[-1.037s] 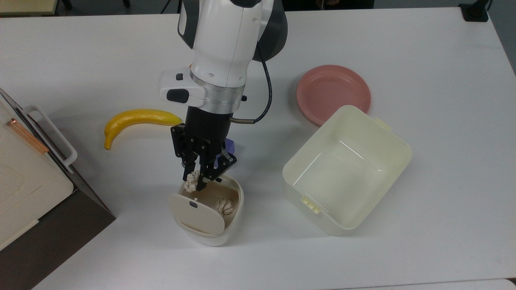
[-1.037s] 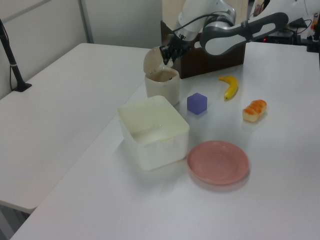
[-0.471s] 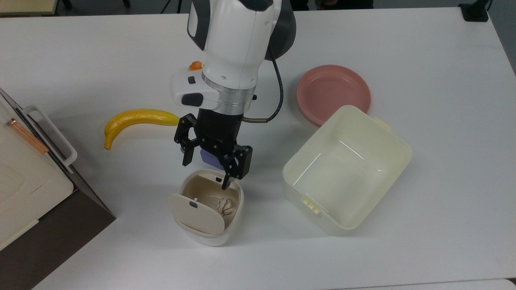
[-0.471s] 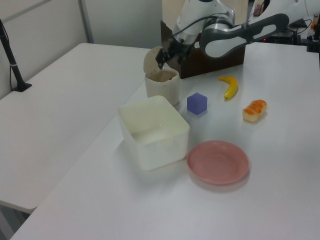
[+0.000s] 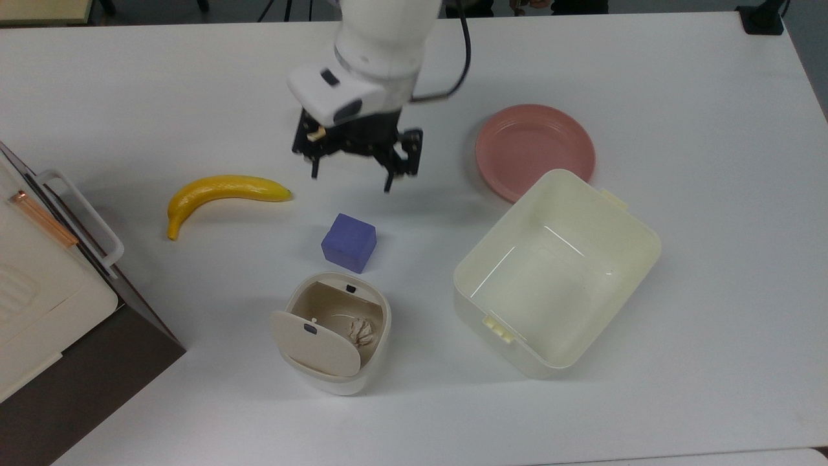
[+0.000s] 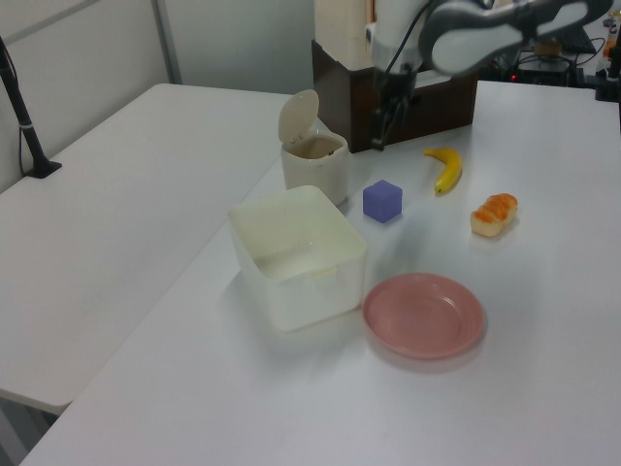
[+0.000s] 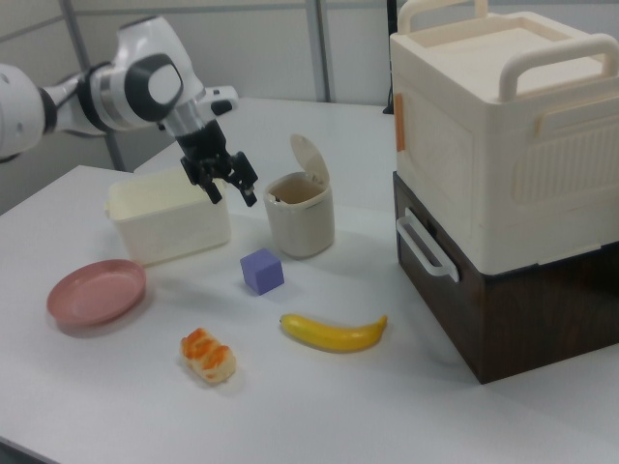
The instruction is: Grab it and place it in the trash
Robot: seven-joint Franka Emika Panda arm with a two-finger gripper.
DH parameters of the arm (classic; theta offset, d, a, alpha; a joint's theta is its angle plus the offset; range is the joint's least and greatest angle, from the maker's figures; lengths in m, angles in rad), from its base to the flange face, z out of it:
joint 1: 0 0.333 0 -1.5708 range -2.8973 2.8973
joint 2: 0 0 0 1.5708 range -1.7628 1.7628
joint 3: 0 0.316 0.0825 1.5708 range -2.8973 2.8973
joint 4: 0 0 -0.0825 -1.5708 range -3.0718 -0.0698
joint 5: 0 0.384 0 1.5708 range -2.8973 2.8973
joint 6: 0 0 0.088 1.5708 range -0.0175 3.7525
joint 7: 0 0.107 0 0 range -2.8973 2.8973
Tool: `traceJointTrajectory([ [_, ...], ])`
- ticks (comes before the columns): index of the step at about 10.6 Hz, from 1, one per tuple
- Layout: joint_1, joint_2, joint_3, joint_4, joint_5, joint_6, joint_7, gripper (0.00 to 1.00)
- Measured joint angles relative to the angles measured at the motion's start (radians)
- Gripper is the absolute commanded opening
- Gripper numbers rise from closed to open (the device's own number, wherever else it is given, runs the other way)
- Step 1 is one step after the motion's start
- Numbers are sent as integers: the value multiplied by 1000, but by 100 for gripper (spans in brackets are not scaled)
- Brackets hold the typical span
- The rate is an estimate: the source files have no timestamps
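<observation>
- Paper (image 5: 361, 331) lies inside the bin (image 5: 381, 336), lid tipped open, so the drop looks done.
- Gripper (image 5: 352, 171) hangs above the tabletop (image 5: 679, 272), fingers (image 5: 390, 183) spread and empty.

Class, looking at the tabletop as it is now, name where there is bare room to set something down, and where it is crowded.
Free: the table beyond the tub on the top view's right. Crowded: around the cube, between banana, bin and tub.

White arm (image 7: 58, 101) with grey joints, black cable, black fingers (image 5: 392, 178)
</observation>
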Motion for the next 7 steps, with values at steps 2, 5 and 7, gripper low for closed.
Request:
traceJointTrajectory([
  [2,-31,-72,-10,-2,51,-74,-50,100],
  [5,-52,-151,-54,-2,101,-160,-112,100],
  [7,-51,-188,-72,-2,137,-241,-189,100],
])
